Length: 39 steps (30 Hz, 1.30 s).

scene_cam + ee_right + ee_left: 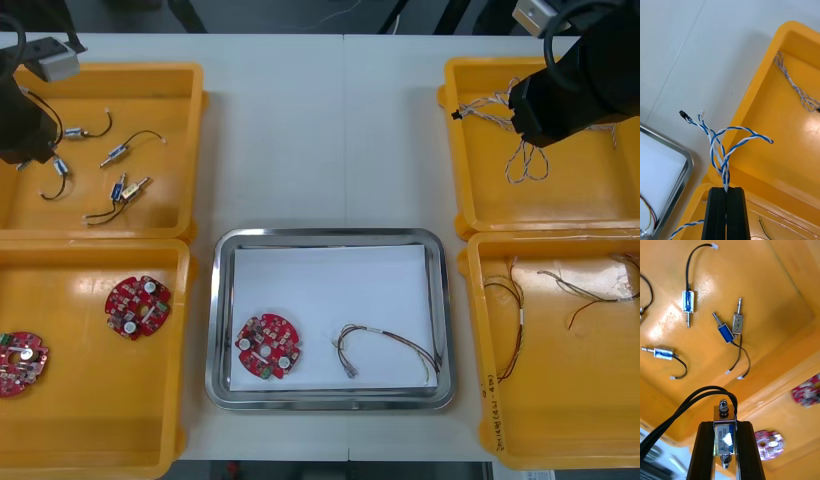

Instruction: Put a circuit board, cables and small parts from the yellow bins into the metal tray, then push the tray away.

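Tray [215, 330] lay lower centre in front view. Right gripper [726, 189], upper right, pinched twisted blue and white cable [720, 150], looping out from jaws; left gripper [725, 423], upper left, clamped small metal part [725, 438].

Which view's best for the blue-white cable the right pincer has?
Right wrist view: twisted blue and white cable clamped in the right pincer, loops clear. Front view: the right arm covers the grip. Left wrist view faces the left bins.
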Motion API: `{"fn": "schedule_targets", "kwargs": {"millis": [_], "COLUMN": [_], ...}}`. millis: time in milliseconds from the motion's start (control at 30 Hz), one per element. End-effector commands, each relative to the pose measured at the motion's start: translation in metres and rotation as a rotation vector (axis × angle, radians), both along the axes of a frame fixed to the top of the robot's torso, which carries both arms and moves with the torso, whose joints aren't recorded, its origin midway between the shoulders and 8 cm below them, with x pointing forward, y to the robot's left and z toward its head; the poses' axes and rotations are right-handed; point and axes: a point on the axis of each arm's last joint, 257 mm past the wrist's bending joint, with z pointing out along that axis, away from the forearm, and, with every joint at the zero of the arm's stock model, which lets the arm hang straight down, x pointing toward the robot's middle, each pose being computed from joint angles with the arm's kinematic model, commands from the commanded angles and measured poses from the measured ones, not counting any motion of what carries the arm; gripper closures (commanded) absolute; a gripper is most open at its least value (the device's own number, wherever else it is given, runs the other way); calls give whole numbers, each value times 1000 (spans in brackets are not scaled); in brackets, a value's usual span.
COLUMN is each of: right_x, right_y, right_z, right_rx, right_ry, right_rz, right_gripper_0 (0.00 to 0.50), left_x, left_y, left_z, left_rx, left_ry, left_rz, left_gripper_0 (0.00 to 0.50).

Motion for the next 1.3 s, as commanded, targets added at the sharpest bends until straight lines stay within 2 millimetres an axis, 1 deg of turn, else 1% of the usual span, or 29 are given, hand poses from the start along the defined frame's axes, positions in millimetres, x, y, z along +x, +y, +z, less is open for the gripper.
{"fn": "schedule_targets", "kwargs": {"millis": [33, 200, 233, 333, 367, 433, 633, 767, 867, 967, 1100, 1167, 1300], "right_x": [-18, -31, -33, -40, -41, -46, -57, -61, -63, -59, -55, -54, -55], "right_y": [-4, 0, 0, 2, 3, 6, 13, 12, 11, 14, 17, 18, 21], "right_z": [-16, -39, -42, -58, -60, -70, -92, -102, -105, -105, -103, -102, -103], "right_rx": [-126, -224, -233, -277, -284, -303, -349, -382, -394, -386, -380, -377, -372], "right_ry": [22, 58, 64, 96, 101, 122, 165, 179, 185, 167, 148, 141, 143], "right_rz": [79, 131, 137, 162, 167, 183, 220, 231, 238, 246, 250, 254, 264], "right_gripper_0": [500, 500, 500, 500, 500, 500, 500, 500, 500, 500, 500, 500, 500], "left_x": [-6, -9, -10, -14, -14, -17, -24, -27, -31, -41, -48, -54, -63], "left_y": [-6, -39, -42, -61, -65, -78, -104, -122, -134, -153, -169, -179, -191], "left_z": [23, 25, 26, 21, 22, 22, 21, 14, 9, 0, -6, -14, -31], "left_rx": [-45, -110, -118, -153, -157, -186, -249, -282, -298, -323, -336, -344, -341], "left_ry": [-78, -127, -133, -153, -159, -169, -168, -155, -151, -136, -133, -115, -88], "left_rz": [45, 50, 55, 71, 73, 73, 92, 114, 143, 196, 214, 227, 276], "left_gripper_0": [500, 500, 500, 500, 500, 500, 500, 500, 500, 500, 500, 500, 500]}}
